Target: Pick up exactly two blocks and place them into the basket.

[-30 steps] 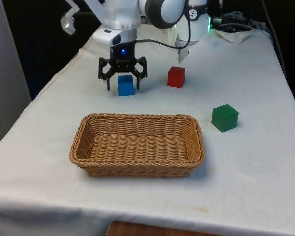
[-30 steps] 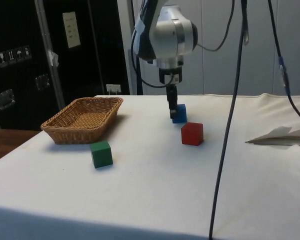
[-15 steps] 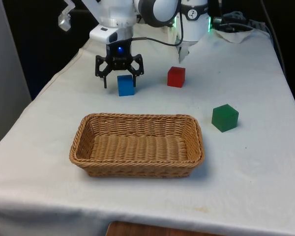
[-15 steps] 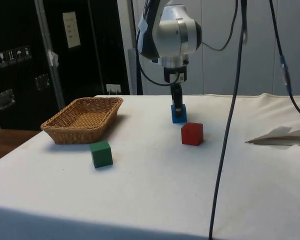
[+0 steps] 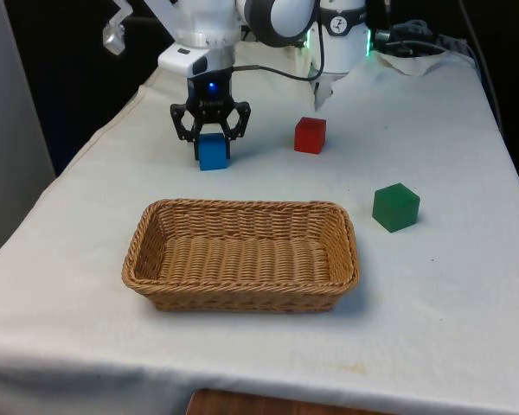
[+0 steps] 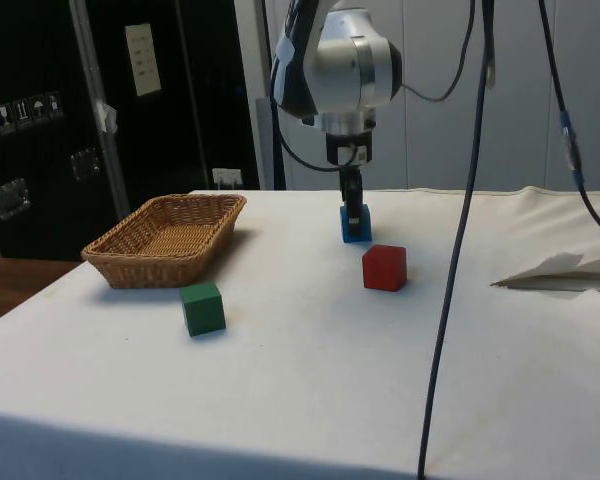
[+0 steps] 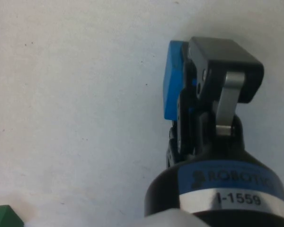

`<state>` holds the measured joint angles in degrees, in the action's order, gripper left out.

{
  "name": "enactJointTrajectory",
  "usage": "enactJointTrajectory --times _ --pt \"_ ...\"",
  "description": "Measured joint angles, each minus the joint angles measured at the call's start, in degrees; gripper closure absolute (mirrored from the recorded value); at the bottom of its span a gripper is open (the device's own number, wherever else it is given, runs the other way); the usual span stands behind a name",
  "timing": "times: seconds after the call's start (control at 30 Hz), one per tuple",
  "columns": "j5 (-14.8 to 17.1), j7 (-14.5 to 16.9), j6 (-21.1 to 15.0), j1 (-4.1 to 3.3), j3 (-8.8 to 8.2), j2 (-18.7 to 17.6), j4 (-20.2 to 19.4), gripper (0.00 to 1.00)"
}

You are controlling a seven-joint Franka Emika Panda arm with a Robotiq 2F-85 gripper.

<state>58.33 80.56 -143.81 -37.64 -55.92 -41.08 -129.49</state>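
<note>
Small bright-blue cube, the blue block (image 5: 213,152), sits on the cloth btwn the gripper (image 5: 211,149) fingers, which pinch its sides.

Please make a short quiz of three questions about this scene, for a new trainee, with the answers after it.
1. True or false: the basket already holds a block.
2. Which block is the hand closed on? A) red block B) blue block C) green block
3. Fill in: in the front view, the block nearest the basket's right end is the ____ block.

Key:
1. False. The basket is empty; the red block and the green block sit on the cloth.
2. B. The blue block sits between the fingers.
3. Green.
</note>
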Motion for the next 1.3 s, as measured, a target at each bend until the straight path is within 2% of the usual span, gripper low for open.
enactJointTrajectory --times 0.23,0.3,0.33,0.4,0.47,0.53,0.6,0.63,0.73,0.9,1.03,1.1,1.3 --pt "0.0 -0.11 0.06 -0.23 -0.23 0.06 0.23 1.0" --pt "-0.06 -0.4 0.17 -0.69 -0.63 0.46 0.46 1.0" --pt "-0.29 -0.8 0.23 -1.2 -1.03 1.03 0.46 1.0" --pt "-0.63 -1.26 0.23 -1.78 -1.43 1.66 0.46 1.0" --pt "-0.92 -1.6 0.23 -2.01 -1.55 2.01 0.46 1.0" --pt "-2.35 -3.32 0.23 -2.75 -1.78 3.04 0.92 1.0" --pt "-2.86 -3.95 0.23 -2.92 -1.83 3.32 1.2 1.0" --pt "-4.01 -5.27 0.29 -3.32 -1.95 3.95 1.6 1.0" --pt "-4.58 -5.9 0.4 -3.5 -2.06 4.24 1.89 1.0" --pt "-7.85 -9.68 1.26 -4.53 -2.41 5.96 3.67 1.0" --pt "-10.43 -12.66 2.12 -5.04 -2.52 6.99 5.44 1.0" --pt "-10.43 -12.66 2.12 -5.04 -2.52 6.99 5.44 1.0" --pt "-13.52 -16.39 3.78 -5.56 -2.64 7.73 8.42 1.0"
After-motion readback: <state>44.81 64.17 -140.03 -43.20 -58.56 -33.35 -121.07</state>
